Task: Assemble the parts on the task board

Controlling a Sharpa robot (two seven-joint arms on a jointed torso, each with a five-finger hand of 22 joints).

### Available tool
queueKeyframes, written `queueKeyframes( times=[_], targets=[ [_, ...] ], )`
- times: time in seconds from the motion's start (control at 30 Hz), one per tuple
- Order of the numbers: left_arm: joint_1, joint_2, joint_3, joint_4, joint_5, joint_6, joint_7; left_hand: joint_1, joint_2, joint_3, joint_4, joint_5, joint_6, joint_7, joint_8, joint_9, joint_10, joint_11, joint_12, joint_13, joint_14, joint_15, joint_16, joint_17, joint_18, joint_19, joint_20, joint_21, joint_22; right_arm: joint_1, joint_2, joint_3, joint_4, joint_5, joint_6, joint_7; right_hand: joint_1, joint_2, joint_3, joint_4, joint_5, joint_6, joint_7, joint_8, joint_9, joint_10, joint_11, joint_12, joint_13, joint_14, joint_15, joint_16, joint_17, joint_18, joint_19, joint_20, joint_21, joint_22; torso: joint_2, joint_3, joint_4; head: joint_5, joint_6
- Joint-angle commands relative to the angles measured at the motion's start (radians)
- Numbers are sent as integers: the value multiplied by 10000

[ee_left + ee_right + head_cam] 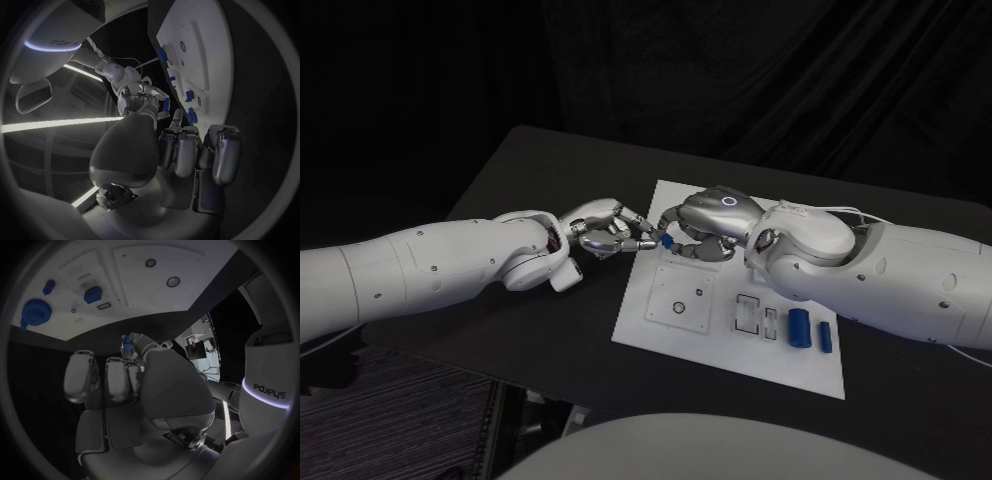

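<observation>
My two hands meet at the left edge of the task board on the black bench. My right hand pinches a small blue part at its fingertips, mostly hidden by them. My left hand curls toward it; whether it touches the part I cannot tell. Two blue cylinders lie at the board's near right.

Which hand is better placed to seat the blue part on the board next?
Right. The right hand pinches the small blue part and hangs over the task board; the left hand sits off its edge.
</observation>
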State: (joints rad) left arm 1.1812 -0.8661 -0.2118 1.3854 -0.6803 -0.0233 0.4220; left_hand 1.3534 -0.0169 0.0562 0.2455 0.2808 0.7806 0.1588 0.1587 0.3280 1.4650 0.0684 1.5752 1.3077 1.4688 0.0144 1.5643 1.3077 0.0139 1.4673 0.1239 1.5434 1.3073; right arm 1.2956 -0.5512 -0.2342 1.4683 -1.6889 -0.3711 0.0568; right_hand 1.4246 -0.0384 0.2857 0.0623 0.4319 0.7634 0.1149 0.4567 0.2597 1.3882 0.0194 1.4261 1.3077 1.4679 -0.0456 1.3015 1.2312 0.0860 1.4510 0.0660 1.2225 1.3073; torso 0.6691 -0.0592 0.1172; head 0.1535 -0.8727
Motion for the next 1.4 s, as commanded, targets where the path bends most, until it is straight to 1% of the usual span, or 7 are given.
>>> queueKeyframes(
  times=[0.03, 0.33, 0.47, 1.03, 1.33, 1.37, 1.4],
  targets=[
    [-18, -41, 7, 83, 209, 795, 171, 175, -18, -163, -26, 222, 66, -18, 30, -14, 1058, 43, -44, 2631, 1020, 49, 65, 2631, -36, 735, 56, -44, 2498, 20, -29, -9, 82, -305, 264, 386, -62, -31, 1, 45, -30, -63, -31, 4, 692, 7, -59, 16, 72, 147, -63, 39, 1, -168, -24, -62, 63, 1739, -10, -5, -1, -9, 1],
    [-18, -71, 7, 164, 210, 990, -405, 118, -28, -397, 41, 255, 206, -14, 95, -13, 1058, 90, -44, 2631, 1020, 82, 65, 2631, -34, 728, 79, -50, 2496, 20, -25, -30, 158, -316, 396, 531, -43, -25, 26, 40, -63, -90, -41, -8, 693, -6, -76, 7, 60, 139, -77, 31, -8, -165, -35, -74, 49, 1735, -4, -13, -31, 51, 1],
    [-19, -62, 7, 188, 211, 1025, -539, 89, 7, -467, 81, 242, 258, -15, 122, -11, 1058, 95, -44, 2631, 1020, 92, 65, 2631, -31, 720, 88, -58, 2492, 20, -15, -38, 209, -317, 508, 601, -39, -27, 32, 40, -78, -98, -45, -10, 694, -17, -82, -2, 47, 135, -81, 24, -16, -167, -34, -79, 60, 1738, -19, -17, -9, 30, 1],
    [-34, 93, 7, 255, 211, 1281, -929, 372, 400, -580, 133, 596, 736, -149, 429, 124, 1058, -9, -44, 2631, 1020, 17, 65, 2631, -36, 737, 47, -40, 2499, 18, 133, -68, 316, -669, 1206, 838, -21, -63, 81, 50, -227, -231, -92, -79, 684, -80, -133, -46, -13, 99, -117, -5, -43, -168, -62, -113, 56, 1736, -18, -16, -20, 109, 1],
    [-41, 103, 7, 262, 211, 1439, -1073, 531, 440, -787, 156, 805, 1213, -365, 926, 593, 1058, -193, -44, 2631, 1020, -134, 65, 2631, -36, 741, -89, -37, 2500, 16, 168, -82, 276, -708, 1655, 570, -12, -78, 119, 59, -295, -283, -97, -121, 671, -198, -142, -135, -146, 39, -128, -111, -166, -136, -141, -127, -108, 1693, -25, -18, -11, 124, 1],
    [-42, 103, 7, 264, 210, 1459, -1112, 551, 453, -816, 161, 857, 1243, -394, 1003, 694, 1058, -220, -44, 2631, 1020, -159, 65, 2631, -36, 741, -114, -36, 2500, 15, 171, -83, 270, -709, 1675, 545, -12, -78, 119, 59, -295, -283, -97, -121, 671, -198, -142, -135, -146, 39, -128, -111, -166, -136, -141, -127, -108, 1693, -25, -20, -11, 126, 1],
    [-43, 103, 7, 267, 210, 1472, -1148, 618, 444, -878, 133, 1162, 1436, -514, 1309, 1030, 1058, -322, -44, 2631, 1020, -236, 65, 2631, -37, 747, -196, -31, 2503, 15, 172, -83, 266, -710, 1683, 528, -11, -80, 126, 61, -306, -281, -96, -124, 671, -225, -141, -156, -176, 26, -127, -132, -190, -129, -158, -129, -144, 1683, -26, -22, -9, 126, 1]
  ],
)
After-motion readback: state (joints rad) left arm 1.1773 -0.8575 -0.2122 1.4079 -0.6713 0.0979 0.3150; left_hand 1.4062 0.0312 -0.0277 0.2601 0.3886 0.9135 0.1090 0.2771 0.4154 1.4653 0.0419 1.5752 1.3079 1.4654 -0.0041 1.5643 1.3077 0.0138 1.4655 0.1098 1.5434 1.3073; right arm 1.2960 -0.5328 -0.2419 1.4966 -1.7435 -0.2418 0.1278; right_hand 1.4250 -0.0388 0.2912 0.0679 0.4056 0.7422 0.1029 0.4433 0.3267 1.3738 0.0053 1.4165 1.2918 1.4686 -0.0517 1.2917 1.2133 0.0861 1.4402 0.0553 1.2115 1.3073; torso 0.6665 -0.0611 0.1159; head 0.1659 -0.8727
